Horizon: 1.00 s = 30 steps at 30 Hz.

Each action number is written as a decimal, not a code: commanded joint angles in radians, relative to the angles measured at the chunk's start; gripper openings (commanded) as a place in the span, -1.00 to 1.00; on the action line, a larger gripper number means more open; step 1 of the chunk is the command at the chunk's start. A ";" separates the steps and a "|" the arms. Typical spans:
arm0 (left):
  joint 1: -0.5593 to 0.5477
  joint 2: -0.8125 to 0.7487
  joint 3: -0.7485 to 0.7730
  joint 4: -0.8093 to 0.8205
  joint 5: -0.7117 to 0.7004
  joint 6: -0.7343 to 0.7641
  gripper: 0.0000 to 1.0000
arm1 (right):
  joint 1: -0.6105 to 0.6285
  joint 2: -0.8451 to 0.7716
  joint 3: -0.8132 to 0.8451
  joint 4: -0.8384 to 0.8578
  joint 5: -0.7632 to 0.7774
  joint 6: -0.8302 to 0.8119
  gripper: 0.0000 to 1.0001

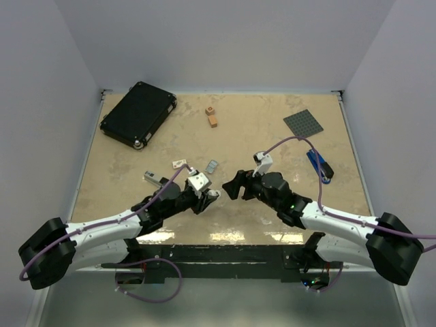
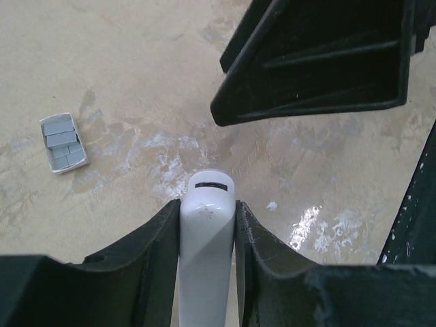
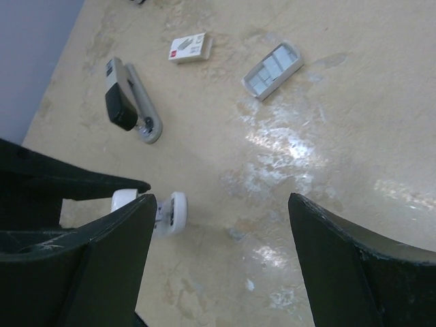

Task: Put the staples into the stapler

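Left gripper [image 2: 208, 206]: fingers pinch a white bar [image 2: 204, 262] by its sides. Its slotted, rounded end projects past the tips, and the rest is cut off at the bottom edge of the left wrist view.

Right gripper [image 3: 221, 204]: fingers spread wide, nothing between them, facing the left gripper just beside the bar's end. Only part of one finger enters the left wrist view.

Stapler [image 3: 129, 102]: lies on the table [image 1: 272, 136], apart from both grippers, on the left arm's side. Whether its magazine is open cannot be made out.

Staples [image 2: 61, 139]: grey blocks in a small white tray [image 2: 83, 161], beyond the grippers. Their count is unclear.

White box [image 3: 189, 48] beyond the stapler: print illegible.
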 commanded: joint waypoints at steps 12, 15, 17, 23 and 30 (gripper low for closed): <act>0.000 -0.019 -0.136 0.571 -0.045 -0.203 -1.00 | 0.003 0.074 0.001 0.196 -0.084 0.197 0.32; 0.000 -0.004 -0.141 0.610 -0.048 -0.208 -1.00 | 0.003 0.086 0.012 0.198 -0.089 0.198 0.18; -0.003 0.001 -0.147 0.647 -0.049 -0.209 -1.00 | 0.005 0.100 0.006 0.210 -0.092 0.214 0.07; -0.006 0.018 -0.150 0.729 -0.052 -0.202 -1.00 | 0.003 0.135 0.017 0.225 -0.099 0.218 -0.18; -0.013 0.012 -0.144 0.759 -0.071 -0.169 -1.00 | -0.004 0.145 0.026 0.225 -0.098 0.221 -0.98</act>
